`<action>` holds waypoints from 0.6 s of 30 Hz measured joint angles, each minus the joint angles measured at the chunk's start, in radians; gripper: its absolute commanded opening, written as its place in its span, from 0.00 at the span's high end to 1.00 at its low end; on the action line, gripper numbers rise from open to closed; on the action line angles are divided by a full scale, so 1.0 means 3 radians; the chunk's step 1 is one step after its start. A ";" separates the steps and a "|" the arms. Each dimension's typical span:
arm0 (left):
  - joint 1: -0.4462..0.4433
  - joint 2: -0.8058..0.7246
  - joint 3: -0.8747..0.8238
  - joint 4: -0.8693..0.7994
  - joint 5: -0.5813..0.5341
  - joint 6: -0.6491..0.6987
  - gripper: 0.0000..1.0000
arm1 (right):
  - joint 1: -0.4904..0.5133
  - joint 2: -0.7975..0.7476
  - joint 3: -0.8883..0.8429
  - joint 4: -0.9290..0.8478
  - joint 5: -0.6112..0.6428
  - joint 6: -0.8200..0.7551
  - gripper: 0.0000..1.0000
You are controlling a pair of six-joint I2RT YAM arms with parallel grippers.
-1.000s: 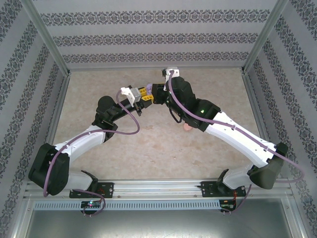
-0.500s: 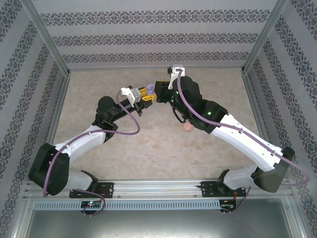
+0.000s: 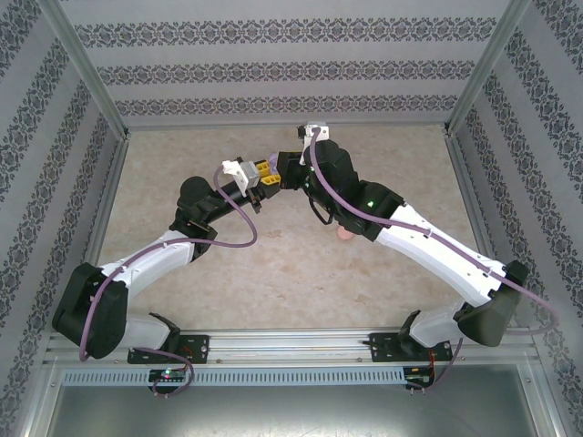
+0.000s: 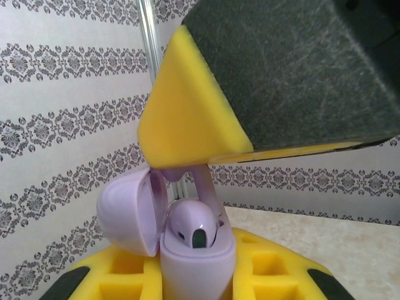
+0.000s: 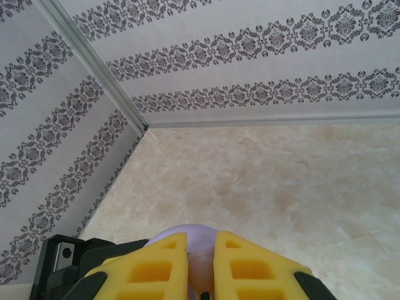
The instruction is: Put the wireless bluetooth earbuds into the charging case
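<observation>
Lilac earbud [image 4: 194, 228], bottom centre of left wrist view: bulb up at mouth of open charging case [image 4: 200, 269], stem pointing down into it. Lid [image 4: 128, 215] hangs open at left. Left jaws clamped on case. Right jaws nearly closed, seemingly at earbud's bulb. Step in hand: seating earbud in socket; whether fully home, you cannot tell. Next you need a gentle straight push down, then release of the bulb without dragging the bud out. Farther off, centre of top view: pink item [image 3: 344, 235] on worktop [image 3: 410, 164], partly under right arm.
</observation>
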 measured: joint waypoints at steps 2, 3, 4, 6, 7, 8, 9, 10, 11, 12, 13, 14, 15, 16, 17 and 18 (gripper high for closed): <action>0.0000 0.0000 0.0000 0.0001 -0.0008 0.0000 1.00 | 0.0000 0.0003 0.0000 0.0008 -0.0001 0.0008 0.87; 0.0000 0.0000 0.0000 0.0000 -0.0008 0.0000 1.00 | -0.0006 0.0004 0.0000 0.0006 -0.0001 0.0009 0.87; 0.0000 0.0000 0.0000 0.0000 -0.0009 0.0000 1.00 | -0.0014 0.0005 0.0000 0.0008 -0.0006 0.0009 0.87; 0.0000 0.0000 0.0000 0.0000 -0.0019 0.0000 1.00 | -0.0020 0.0006 0.0000 0.0009 -0.0015 0.0008 0.87; 0.0000 0.0000 0.0000 0.0000 -0.0019 0.0000 1.00 | -0.0020 0.0008 0.0000 0.0009 -0.0014 0.0008 0.87; 0.0000 0.0000 0.0000 0.0000 -0.0020 0.0000 1.00 | -0.0020 0.0009 0.0000 0.0009 -0.0014 0.0005 0.87; 0.0000 0.0000 0.0000 0.0000 -0.0020 0.0000 1.00 | -0.0020 0.0009 0.0000 0.0009 -0.0014 -0.0003 0.87; 0.0000 0.0000 0.0000 0.0000 -0.0020 0.0000 1.00 | -0.0020 0.0010 0.0000 0.0009 -0.0014 -0.0008 0.87; 0.0000 0.0000 0.0000 -0.0001 -0.0020 0.0000 1.00 | -0.0020 0.0014 0.0000 0.0009 -0.0014 -0.0018 0.87; 0.0000 0.0000 0.0000 -0.0003 -0.0022 0.0000 1.00 | -0.0020 0.0018 0.0000 0.0010 -0.0014 -0.0033 0.88; 0.0000 0.0000 0.0000 -0.0009 -0.0023 0.0000 1.00 | -0.0020 0.0022 0.0000 0.0011 -0.0013 -0.0053 0.88; 0.0000 0.0000 0.0000 -0.0017 -0.0023 0.0000 1.00 | -0.0020 0.0025 0.0000 0.0010 -0.0013 -0.0070 0.88; 0.0000 0.0000 0.0000 -0.0024 -0.0029 0.0000 1.00 | -0.0020 0.0032 0.0000 0.0013 -0.0011 -0.0084 0.88; 0.0000 0.0000 0.0000 -0.0036 -0.0033 0.0000 1.00 | -0.0020 0.0039 0.0000 0.0017 -0.0011 -0.0094 0.88; 0.0000 0.0000 0.0000 -0.0047 -0.0037 0.0000 1.00 | -0.0020 0.0048 0.0000 0.0020 -0.0010 -0.0107 0.88; 0.0001 0.0000 0.0000 -0.0062 -0.0045 0.0000 1.00 | -0.0020 0.0060 0.0000 0.0023 -0.0009 -0.0121 0.88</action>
